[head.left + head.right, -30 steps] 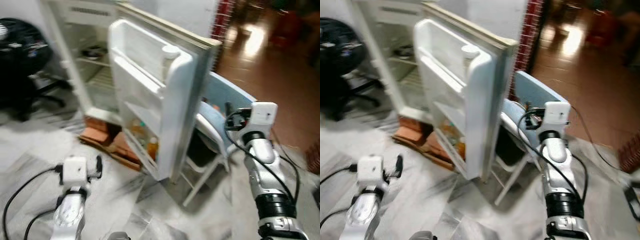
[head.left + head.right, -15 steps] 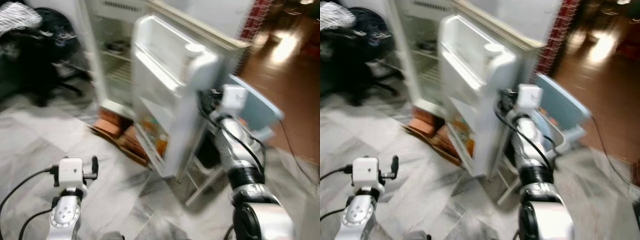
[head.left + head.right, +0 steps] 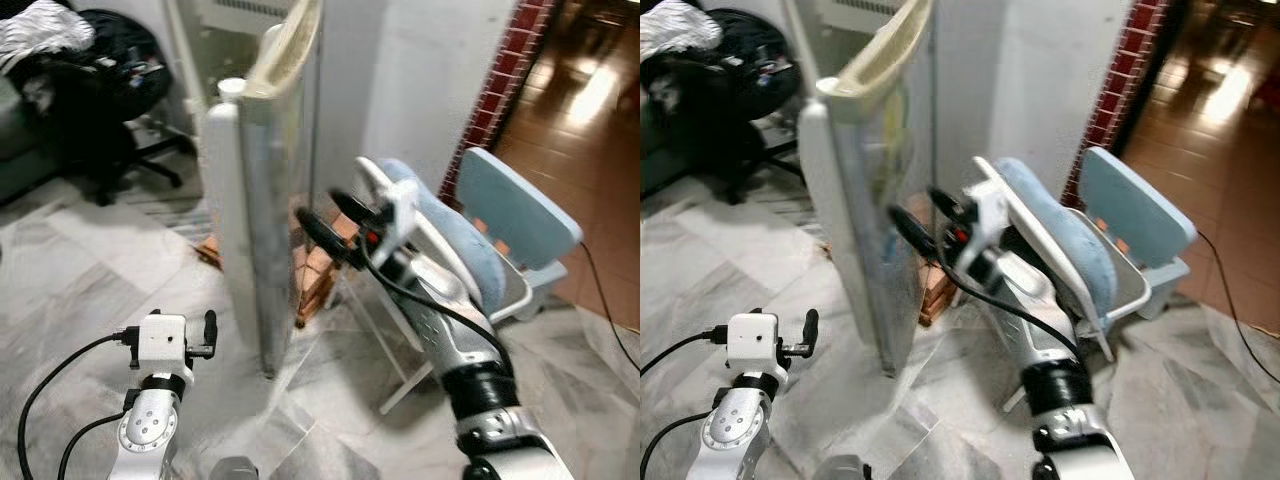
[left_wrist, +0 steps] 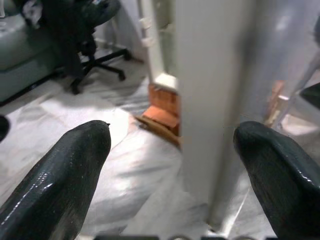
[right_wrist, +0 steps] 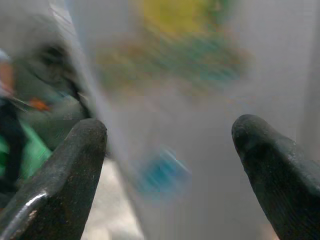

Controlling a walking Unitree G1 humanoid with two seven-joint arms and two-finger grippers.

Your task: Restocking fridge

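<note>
The fridge door [image 3: 262, 190] stands edge-on, tall and pale, just beside the right pincer [image 3: 322, 215] on its left side. Its outer face is close in front of this pincer's fingers [image 5: 270, 165], which stand wide apart with nothing between them; blurred yellow and blue marks show on that face. The fridge body [image 3: 215, 40] with its open inside is further behind the door. Behind the right arm a light blue chair [image 3: 515, 215] leans with its white frame, and a red brick wall edge [image 3: 495, 95] rises beyond it. A black office chair [image 3: 110, 90] is well apart, far off past the left pincer [image 3: 208, 328]. Orange bricks [image 4: 162, 102] lie on the marble floor [image 3: 90, 270] under the fridge. The left pincer hangs low near the foot of the door, its fingers [image 4: 65, 170] also wide and holding nothing.
</note>
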